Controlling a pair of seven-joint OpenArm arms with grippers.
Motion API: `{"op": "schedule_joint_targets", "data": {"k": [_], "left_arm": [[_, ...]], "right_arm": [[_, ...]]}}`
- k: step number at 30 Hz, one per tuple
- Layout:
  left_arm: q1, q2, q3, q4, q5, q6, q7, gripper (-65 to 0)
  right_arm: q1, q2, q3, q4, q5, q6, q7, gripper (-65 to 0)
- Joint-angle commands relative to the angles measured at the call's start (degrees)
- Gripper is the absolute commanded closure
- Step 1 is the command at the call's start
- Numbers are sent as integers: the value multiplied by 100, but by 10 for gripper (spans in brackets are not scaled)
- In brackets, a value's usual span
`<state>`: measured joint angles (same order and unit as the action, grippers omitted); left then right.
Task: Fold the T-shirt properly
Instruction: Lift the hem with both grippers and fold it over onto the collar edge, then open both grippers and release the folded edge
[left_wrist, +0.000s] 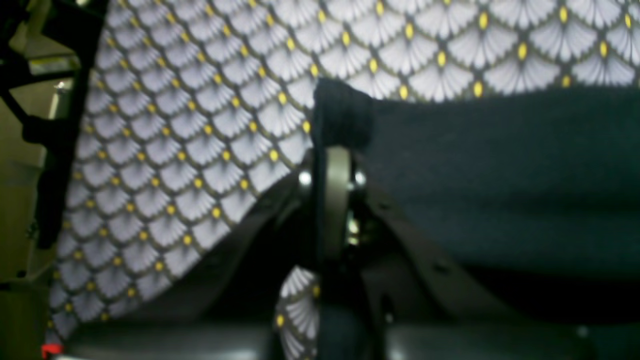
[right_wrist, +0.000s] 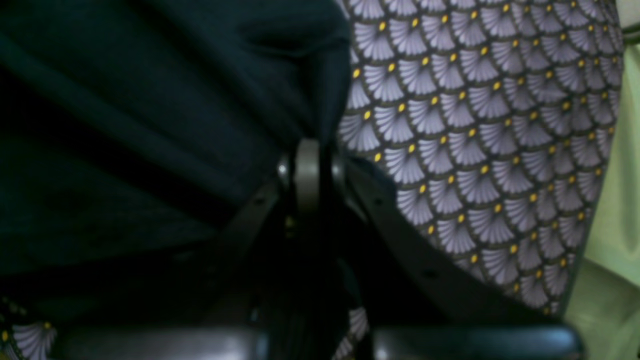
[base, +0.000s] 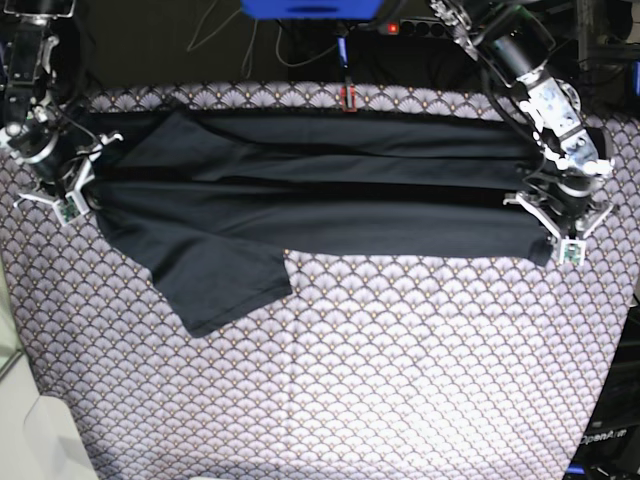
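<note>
T-shirt (base: 320, 190): black, stretched in a long band across the far part of the scallop-patterned cloth (base: 330, 380), one sleeve splayed out toward the near side at the right gripper's end.
Done so far: by the look of it, a lengthwise fold is laid, with a crease line running along the band's middle.
Left to do: the loose sleeve needs tucking in, then the crosswise folds; I judge the task to be early.
Right gripper (base: 72, 195): at the sleeve end of the T-shirt, jaws together and pinching its edge; the wrist view shows dark fabric bunched at the tips.
Left gripper (base: 555, 232): at the opposite end of the T-shirt, clamped on its corner, a fabric nub pinched at the fingertips.
Arm pose: both arms reach in from the T-shirt's far side, wrists low over the cloth, holding the garment between them.
</note>
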<state>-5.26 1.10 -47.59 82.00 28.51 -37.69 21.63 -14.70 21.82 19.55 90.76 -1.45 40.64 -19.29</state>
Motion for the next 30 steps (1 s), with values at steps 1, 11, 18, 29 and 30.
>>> {"op": "schedule_joint_targets", "data": {"k": [1,11,18,29,30], "left_arm": [[-68,-62,-1,60,-51,29,-145,0],[47,-106,-1,69,-51,20,-92,0],[117,-97,8,16,-42,20,-101,0],[178,-80,16,16,-42,20,-145,-162],[178,-80,16,16,-42,20,-145,-168]], "right_arm": [[6,108,62,106,53,-64,113,0],[-196,116,449,-52,35,-64,553,0],[-231,81,432,-70,35,-64,544,0],[-64,90,441,-333,35,-64,483,-79],[-38,90,441,-412,35,-64,439,-101]]}}
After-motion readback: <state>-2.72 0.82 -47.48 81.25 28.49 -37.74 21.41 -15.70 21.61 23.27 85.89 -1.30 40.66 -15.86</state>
